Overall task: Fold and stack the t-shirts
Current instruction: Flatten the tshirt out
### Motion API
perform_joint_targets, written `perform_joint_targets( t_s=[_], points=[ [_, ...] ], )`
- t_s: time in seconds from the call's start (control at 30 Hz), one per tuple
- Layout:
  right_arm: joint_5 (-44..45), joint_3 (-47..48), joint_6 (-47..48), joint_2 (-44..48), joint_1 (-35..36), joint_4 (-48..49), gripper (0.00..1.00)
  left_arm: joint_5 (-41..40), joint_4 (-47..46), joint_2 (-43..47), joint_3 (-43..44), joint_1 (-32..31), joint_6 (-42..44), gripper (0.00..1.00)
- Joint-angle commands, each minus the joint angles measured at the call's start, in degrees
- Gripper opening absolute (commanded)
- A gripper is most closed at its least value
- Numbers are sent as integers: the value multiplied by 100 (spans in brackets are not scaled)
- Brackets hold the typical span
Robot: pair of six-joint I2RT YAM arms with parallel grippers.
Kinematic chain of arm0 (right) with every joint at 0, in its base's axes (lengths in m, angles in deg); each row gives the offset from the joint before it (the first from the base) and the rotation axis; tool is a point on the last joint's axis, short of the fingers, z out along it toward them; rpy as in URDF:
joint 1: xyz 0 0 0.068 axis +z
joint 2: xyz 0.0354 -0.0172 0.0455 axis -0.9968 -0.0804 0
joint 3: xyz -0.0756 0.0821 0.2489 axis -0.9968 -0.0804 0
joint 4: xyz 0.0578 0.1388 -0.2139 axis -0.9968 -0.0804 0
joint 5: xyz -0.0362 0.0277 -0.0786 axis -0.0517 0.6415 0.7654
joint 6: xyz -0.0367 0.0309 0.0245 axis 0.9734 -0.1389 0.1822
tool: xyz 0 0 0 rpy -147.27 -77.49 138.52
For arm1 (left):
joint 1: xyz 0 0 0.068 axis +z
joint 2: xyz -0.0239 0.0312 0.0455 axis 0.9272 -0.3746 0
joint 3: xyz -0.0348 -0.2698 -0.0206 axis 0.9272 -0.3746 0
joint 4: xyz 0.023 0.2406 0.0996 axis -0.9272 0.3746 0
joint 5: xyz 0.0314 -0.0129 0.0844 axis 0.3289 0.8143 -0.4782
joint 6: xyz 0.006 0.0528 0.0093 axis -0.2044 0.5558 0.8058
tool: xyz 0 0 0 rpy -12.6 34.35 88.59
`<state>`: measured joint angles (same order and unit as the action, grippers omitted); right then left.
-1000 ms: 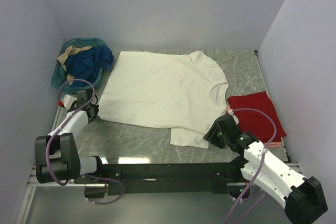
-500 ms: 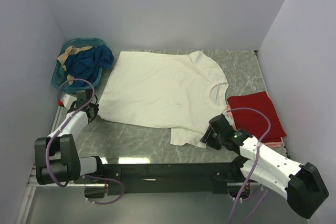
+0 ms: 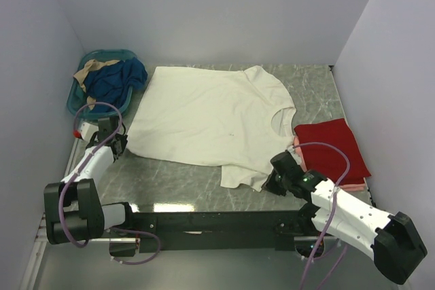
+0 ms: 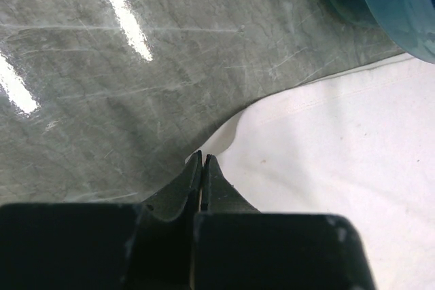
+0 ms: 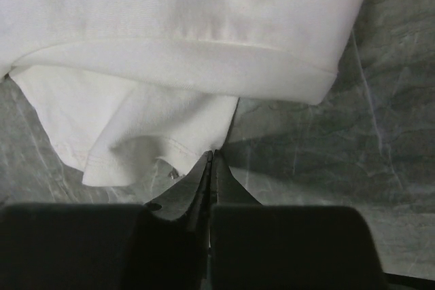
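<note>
**Both pincers closed at the cream tee's edges**

A glossy grey marbled table [image 3: 197,181] sits boxed in by plain pale walls [image 3: 204,11]. The cream-white t-shirt [image 3: 211,117] lies spread flat across its middle. At right, a folded red t-shirt [image 3: 333,147] rests on a pink t-shirt [image 3: 355,185]. At the far left, a teal basket [image 3: 76,103] holds blue cloth [image 3: 115,79] and tan cloth [image 3: 92,67].

The left gripper [image 4: 202,161] is closed at the hem corner; I cannot tell whether it pinches cloth. The right gripper [image 5: 209,157] is clamped on the puckered sleeve edge.
</note>
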<state>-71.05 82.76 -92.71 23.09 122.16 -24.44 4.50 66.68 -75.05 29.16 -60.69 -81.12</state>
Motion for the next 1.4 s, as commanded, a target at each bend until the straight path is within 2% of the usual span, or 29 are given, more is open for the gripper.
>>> perform_joint_targets(
  t_s=[0.0, 0.27, 0.47, 0.57, 0.7, 0.73, 0.8, 0.87, 0.9, 1.0, 1.17, 1.37],
  points=[
    [22, 48, 81, 377, 40, -268, 0, -127, 90, 271, -33, 16, -8, 1],
    [-83, 688, 178, 1800, 49, -1585, 0, -373, 415, 657, 10, 33, -61, 1],
    [-127, 804, 265, 2293, 49, -2140, 0, -497, 609, 1079, -51, 95, -61, 1],
    [-232, 568, 353, 2137, 49, -1941, 0, -435, 521, 1150, -147, 86, -87, 1],
    [-206, 347, 398, 1601, 49, -1395, 9, -347, 442, 1010, -183, 95, -87, 1],
    [-224, 303, 293, 1408, 49, -1281, 15, -356, 424, 984, -183, 95, -70, 1],
    [-372, 119, 143, 1231, 49, -955, 20, -339, 389, 931, -201, 95, -43, 1],
    [-400, -65, -94, 1117, 49, -823, 37, -339, 337, 939, -236, 95, -17, 1],
    [-295, -101, -173, 1125, 49, -849, 50, -347, 319, 948, -244, 95, -17, 1],
    [39, -76, -332, 1292, 40, -1129, 66, -339, 248, 966, -271, 95, 1, 1],
    [444, 57, -437, 1600, 40, -1534, 70, -347, 248, 939, -201, 95, -17, 1],
    [155, -31, -350, 1538, 32, -1158, 64, -338, 204, 948, -174, 86, -69, 1]
  ],
)
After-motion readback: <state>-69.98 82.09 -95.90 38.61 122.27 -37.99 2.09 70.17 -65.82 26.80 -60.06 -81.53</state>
